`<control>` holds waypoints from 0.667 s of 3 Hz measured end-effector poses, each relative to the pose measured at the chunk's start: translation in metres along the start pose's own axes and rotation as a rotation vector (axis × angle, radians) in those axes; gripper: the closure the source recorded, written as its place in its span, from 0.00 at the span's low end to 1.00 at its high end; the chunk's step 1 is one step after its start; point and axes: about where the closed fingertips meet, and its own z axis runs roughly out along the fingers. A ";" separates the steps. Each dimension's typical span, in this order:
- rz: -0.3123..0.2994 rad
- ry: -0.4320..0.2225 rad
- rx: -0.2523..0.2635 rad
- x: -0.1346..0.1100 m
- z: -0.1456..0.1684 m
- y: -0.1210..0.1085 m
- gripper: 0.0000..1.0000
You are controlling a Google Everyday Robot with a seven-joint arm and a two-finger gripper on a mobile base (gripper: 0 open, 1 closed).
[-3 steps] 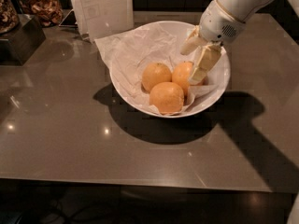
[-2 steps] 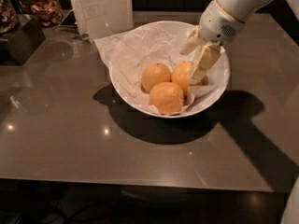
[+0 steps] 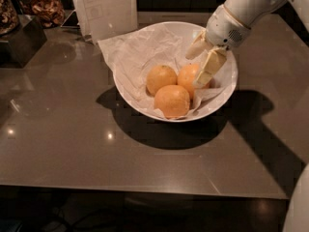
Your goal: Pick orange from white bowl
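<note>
Large glossy white round bowl (image 3: 231, 74) sits on the grey glossy surface (image 3: 67, 134), lined with crumpled white paper (image 3: 137, 52). Three fruits lie inside. The deep-coloured smooth round orange (image 3: 186, 75) lies right of the bowl's centre, just beside a paler yellowish orange (image 3: 161, 79) on its left and a duller matte orange (image 3: 172, 100) toward the bowl's front rim. My gripper (image 3: 193, 70) is inside the bowl's right half, cream fingers (image 3: 208, 67) apart. One overlaps the deep-coloured orange's right side, the other hangs over the paper behind it. Contact: cannot tell. My white arm (image 3: 246, 6) comes in over the bowl's right rim.
</note>
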 end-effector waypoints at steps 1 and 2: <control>0.030 -0.032 -0.034 0.008 0.014 0.008 0.28; 0.053 -0.060 -0.062 0.014 0.027 0.013 0.28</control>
